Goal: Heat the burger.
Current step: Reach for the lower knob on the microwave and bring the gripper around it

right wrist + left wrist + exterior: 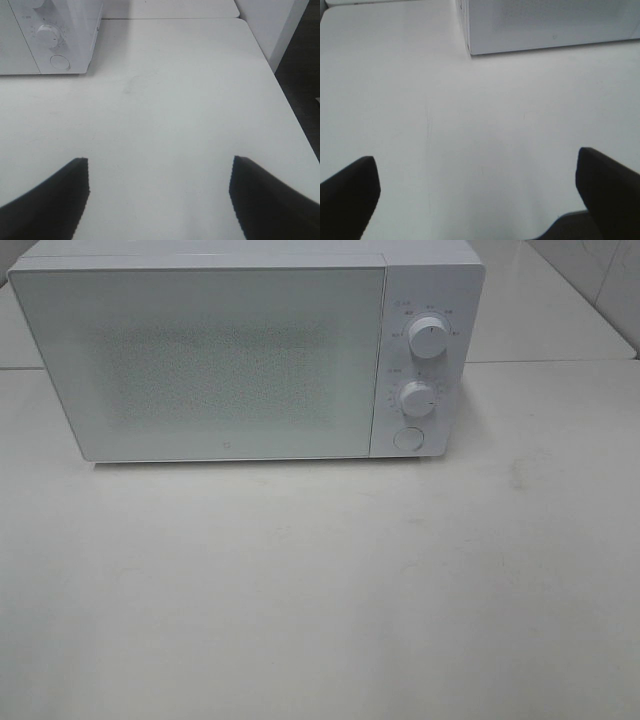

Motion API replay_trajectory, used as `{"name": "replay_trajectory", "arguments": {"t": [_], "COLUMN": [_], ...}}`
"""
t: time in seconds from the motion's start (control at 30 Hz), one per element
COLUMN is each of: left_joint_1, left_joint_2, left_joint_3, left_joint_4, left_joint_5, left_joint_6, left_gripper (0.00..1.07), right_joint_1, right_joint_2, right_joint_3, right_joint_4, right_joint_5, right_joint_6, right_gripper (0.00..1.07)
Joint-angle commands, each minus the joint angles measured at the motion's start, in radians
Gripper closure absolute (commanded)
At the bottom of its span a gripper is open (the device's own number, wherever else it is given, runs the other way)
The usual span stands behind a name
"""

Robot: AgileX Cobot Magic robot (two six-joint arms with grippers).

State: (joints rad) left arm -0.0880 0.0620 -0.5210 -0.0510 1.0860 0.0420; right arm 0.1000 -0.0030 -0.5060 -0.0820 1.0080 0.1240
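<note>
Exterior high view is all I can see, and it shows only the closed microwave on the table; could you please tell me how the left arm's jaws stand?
Observer: The left gripper is over bare table, with its jaws wide apart and nothing between them. It faces the microwave's lower front corner.
Operator: Thank you. And the right one?
Observer: The right gripper is open and empty too. The microwave's lower knob and round button are ahead of it, off to one side.
Operator: Does either wrist camera show the burger?
Observer: No. Both show only table and microwave, so the burger is in no view.
</note>
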Motion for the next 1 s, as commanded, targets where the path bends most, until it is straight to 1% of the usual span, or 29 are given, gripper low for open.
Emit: {"name": "replay_trajectory", "arguments": {"t": [0.03, 0.13, 0.83, 1.0], "left_joint_1": [0.003, 0.003, 0.003, 0.003], "left_joint_2": [-0.094, -0.084, -0.085, -0.084], "left_joint_3": [0.004, 0.005, 0.005, 0.005], "left_joint_4": [-0.011, -0.023, -0.022, -0.022], "left_joint_5": [-0.012, -0.013, -0.013, -0.013], "left_joint_6": [-0.002, -0.004, -0.004, -0.004], "left_gripper": [0.07, 0.07, 0.07, 0.07], "right_joint_1": [-0.007, -0.007, -0.005, -0.003], "right_joint_2": [-0.033, -0.033, -0.022, -0.021], "right_joint_3": [0.004, 0.004, 0.004, -0.015], "right_joint_4": [-0.003, -0.003, 0.005, 0.009], "right_joint_5": [-0.011, -0.011, -0.012, -0.036], "right_joint_6": [-0.001, -0.001, 0.001, 0.001], "right_gripper": [0.32, 0.32, 0.32, 0.32]}}
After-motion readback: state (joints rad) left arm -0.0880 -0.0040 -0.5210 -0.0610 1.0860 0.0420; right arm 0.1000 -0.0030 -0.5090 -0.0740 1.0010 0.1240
